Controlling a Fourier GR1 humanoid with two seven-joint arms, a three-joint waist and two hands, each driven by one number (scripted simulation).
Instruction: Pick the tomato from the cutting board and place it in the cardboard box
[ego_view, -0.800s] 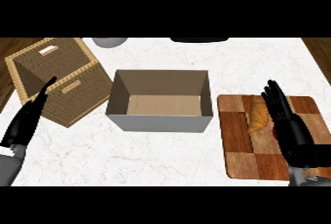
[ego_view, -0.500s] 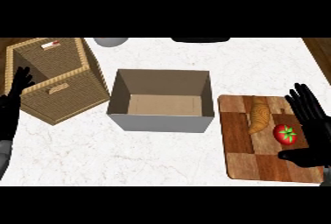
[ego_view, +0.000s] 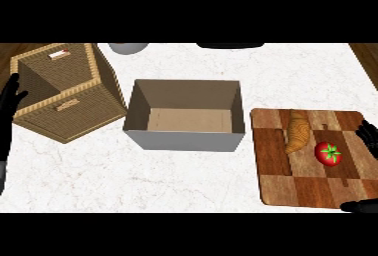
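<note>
Tomato (ego_view: 328, 153), round, red and topped with a green star of a calyx, lies on the checkered wooden cutting board (ego_view: 295, 187), just to the inner side of the black right hand (ego_view: 367, 134), apart from it and not yet held. That hand shows only as a few dark fingers at the view's right edge, plus what is probably its thumb (ego_view: 360, 206) lower down by the board's near corner; the parts stand well apart with the tomato roughly between them, so I judge the hand spread wide, though its palm is cut off by the frame. The step in hand appears to be the hand's withdrawal from the tomato. Next the hand would need to come inward over the board and curl round the tomato without nudging the golden-brown croissant-like pastry (ego_view: 297, 131) lying just beyond it, away from the hand. Further over stands the open grey-walled cardboard box (ego_view: 184, 137), its brown floor bare, so the carry would run across the pastry and over the box's near wall. Past the box sits a tilted woven wicker basket (ego_view: 63, 95), and by it the black left hand (ego_view: 10, 100) rests at the left edge, fingers straight and upright. At the top edge a grey rounded object (ego_view: 127, 47) and a dark shape are cut off and cannot be identified.
</note>
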